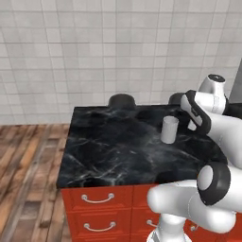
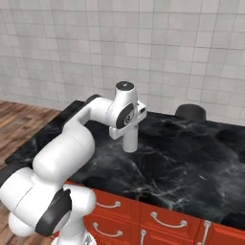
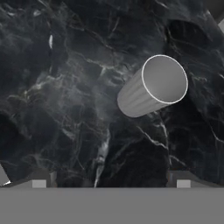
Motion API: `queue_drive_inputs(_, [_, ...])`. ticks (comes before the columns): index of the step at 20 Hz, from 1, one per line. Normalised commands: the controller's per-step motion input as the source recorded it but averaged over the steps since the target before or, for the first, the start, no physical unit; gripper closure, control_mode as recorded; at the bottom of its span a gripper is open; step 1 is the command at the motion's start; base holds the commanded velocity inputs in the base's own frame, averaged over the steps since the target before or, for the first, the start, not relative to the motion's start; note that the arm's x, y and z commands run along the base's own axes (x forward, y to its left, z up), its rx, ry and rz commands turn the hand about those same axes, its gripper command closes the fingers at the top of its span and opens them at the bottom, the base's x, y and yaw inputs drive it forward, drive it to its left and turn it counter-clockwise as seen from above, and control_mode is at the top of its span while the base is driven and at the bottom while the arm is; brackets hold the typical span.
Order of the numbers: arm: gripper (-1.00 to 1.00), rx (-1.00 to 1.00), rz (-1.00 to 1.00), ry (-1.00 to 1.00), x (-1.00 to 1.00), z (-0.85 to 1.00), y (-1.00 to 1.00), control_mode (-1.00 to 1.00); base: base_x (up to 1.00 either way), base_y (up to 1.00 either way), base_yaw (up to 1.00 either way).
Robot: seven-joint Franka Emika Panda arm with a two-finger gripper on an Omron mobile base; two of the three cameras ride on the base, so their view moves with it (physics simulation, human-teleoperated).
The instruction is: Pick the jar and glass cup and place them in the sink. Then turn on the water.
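- Overall, one black marbled countertop (image 1: 118, 146) spans the scene, set on red cabinets (image 1: 101, 212) with curved metal drawer handles; a tiled wall (image 1: 118, 47) stands behind it and a wood floor (image 1: 28, 160) lies to the left.
- One white arm (image 2: 67, 153) reaches forward over the countertop. Its wrist appears directly above the cup in the right base view.
- Two dark rounded objects rest at the back edge of the countertop in the left base view: one (image 1: 122, 100) near the centre, one (image 1: 177, 98) partly hidden behind the arm. What they are cannot be determined.
- One glass cup (image 1: 169, 129) stands on the countertop, right of centre in the left base view. It is upright: its long axis is vertical, and its open mouth points up.
- In the hand view the glass cup (image 3: 153, 87) appears from above, its round rim toward the camera and its ribbed side wall trailing down-left. It lies ahead of the fingertips and apart from them.
- One gripper (image 3: 111, 181) hovers off to the side of the cup. Its two fingertips (image 3: 38, 181) show at the bottom of the hand view, set wide apart, with nothing between them; it holds no object.
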Motion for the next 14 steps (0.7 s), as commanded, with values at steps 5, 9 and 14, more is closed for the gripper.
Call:
queue_drive_inputs(5, [-1.00,0.00,0.00,0.00,0.00,0.00,0.00,1.00,0.31,-0.26,0.00])
queue_drive_inputs(9, [-1.00,0.00,0.00,0.00,0.00,0.00,0.00,1.00,0.31,-0.01,0.00])
queue_drive_inputs(14, [-1.00,0.00,0.00,0.04,0.13,-0.06,0.02,-1.00,0.40,0.00,0.00])
